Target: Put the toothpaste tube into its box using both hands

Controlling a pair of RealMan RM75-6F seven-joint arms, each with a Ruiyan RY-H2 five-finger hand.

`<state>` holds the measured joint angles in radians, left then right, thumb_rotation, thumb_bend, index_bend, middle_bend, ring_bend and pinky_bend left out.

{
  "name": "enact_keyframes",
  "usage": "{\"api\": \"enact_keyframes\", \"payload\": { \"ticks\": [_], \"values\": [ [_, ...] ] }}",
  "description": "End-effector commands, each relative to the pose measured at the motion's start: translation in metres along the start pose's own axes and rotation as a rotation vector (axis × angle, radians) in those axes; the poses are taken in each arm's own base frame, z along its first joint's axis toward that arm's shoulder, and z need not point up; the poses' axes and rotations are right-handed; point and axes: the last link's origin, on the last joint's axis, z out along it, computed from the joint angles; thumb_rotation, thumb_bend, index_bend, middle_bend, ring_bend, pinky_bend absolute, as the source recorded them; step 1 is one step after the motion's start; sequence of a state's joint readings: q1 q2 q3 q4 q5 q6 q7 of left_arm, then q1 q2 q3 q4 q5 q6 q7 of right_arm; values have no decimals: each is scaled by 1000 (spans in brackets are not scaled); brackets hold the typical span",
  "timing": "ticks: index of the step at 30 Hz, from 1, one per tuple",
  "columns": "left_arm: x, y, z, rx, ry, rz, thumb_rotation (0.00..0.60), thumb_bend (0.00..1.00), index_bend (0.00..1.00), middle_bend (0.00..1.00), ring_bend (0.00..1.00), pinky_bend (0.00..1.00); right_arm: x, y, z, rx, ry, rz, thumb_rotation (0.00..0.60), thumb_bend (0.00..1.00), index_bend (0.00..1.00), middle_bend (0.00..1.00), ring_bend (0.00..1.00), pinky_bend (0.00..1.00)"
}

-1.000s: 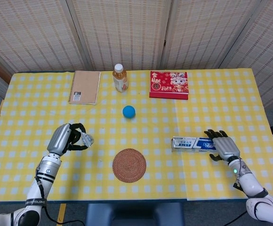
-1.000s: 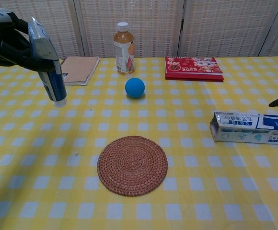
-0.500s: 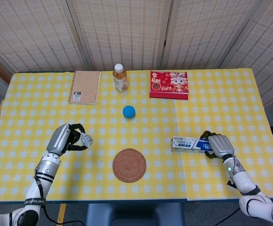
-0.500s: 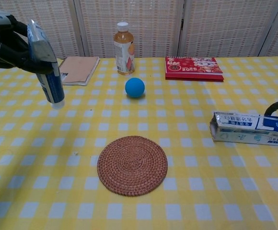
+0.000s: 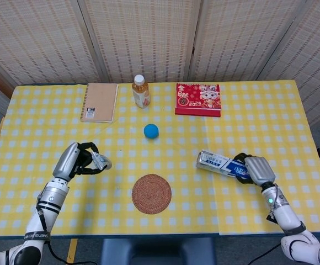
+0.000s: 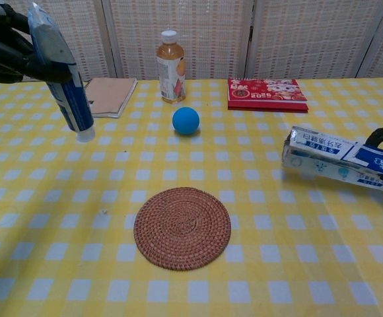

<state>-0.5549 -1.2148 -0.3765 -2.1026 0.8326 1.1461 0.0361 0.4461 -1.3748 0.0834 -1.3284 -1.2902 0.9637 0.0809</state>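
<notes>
Two robot hands: soft tube (image 6: 63, 72) (left), rectangular carton (image 6: 337, 162) (right).

A yellow-checked tabletop (image 5: 49, 110) carries a notebook (image 5: 99, 102), bottle (image 5: 140, 91) and red box (image 5: 198, 99) along the upper edge — a blue ball (image 5: 151, 131) mid-frame, a woven coaster (image 5: 151, 194) lower centre.

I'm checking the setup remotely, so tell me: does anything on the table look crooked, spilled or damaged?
Nothing spilled or damaged. Only the long white-and-blue toothpaste box sits askew: the right hand grips one end and it tilts off the yellow checked tablecloth. The left hand holds the blue-and-white toothpaste tube cap-down in the air.
</notes>
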Motion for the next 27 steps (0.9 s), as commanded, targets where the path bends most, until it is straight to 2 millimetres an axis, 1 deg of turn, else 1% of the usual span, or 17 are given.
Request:
{"api": "enact_keyframes", "payload": {
  "ticks": [1,7,10,15,22,27],
  "values": [
    [7,10,1,-3,-6,-89,600,558,983,1000,1000,1000,-2,1,-2,37,87,146,600,376,452,323,360,466],
    [18,26,6,1,-25,-224,600,560,983,1000,1000,1000,-3,-10,0,159,203,364,600,376,452,323,363,460],
    [25,34,9,3,-35,-309,600,562,983,1000,1000,1000,-6,-18,3,227,219,424,600,376,453,323,364,453],
    [28,47,16,13,-83,-419,600,564,983,1000,1000,1000,-11,-38,10,321,192,481,600,376,453,320,362,451],
    [33,73,23,-26,-112,-482,600,567,983,1000,1000,1000,-22,-67,17,406,143,494,600,376,452,317,361,444],
    [36,82,24,-41,-104,-498,600,568,983,1000,1000,1000,-28,-81,24,431,132,542,600,377,452,315,362,442]
  ]
}}
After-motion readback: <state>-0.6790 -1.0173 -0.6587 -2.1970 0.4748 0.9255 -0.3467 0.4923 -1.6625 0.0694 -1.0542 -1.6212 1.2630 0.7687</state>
